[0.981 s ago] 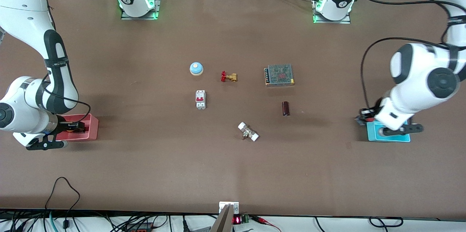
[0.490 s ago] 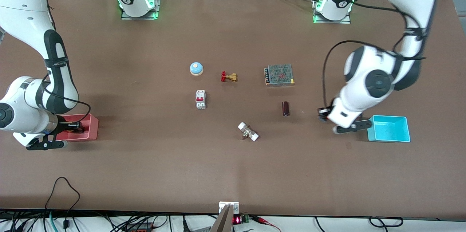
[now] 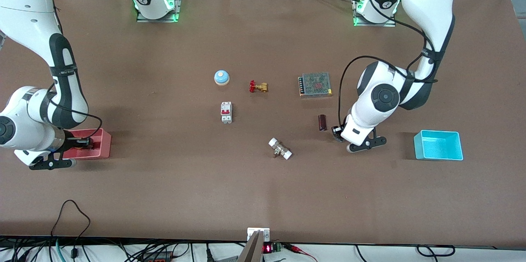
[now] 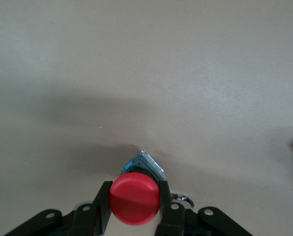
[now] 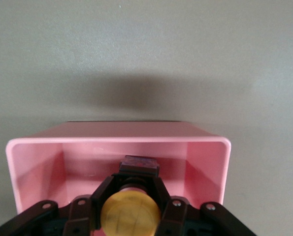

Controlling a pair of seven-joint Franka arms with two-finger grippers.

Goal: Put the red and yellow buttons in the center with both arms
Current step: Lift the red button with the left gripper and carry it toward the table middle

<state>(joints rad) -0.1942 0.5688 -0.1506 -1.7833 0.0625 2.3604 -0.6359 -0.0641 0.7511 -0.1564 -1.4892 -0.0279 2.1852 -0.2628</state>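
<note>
My left gripper [image 3: 337, 133] is shut on the red button [image 4: 135, 198], its fingers [image 4: 105, 196] pressed to both sides of the round cap. It holds the button above bare brown tabletop [image 3: 370, 171], close beside a dark cylinder [image 3: 322, 122]. My right gripper [image 3: 84, 143] is down inside the pink bin [image 3: 103, 147] at the right arm's end of the table. It is shut on the orange-yellow button [image 5: 130, 214], with the bin's pink walls [image 5: 33, 162] around it. The cyan bin [image 3: 438, 145] holds nothing.
Around the table's middle are a blue-and-white bell [image 3: 221, 77], a red-handled brass valve [image 3: 258, 86], a white breaker switch [image 3: 226, 112], a metal mesh box [image 3: 315, 84] and a white-capped fitting [image 3: 280, 149].
My left arm has swung from over the cyan bin toward the table's middle, carrying the red button, and now sits beside the dark cylinder. My right arm has not moved.
</note>
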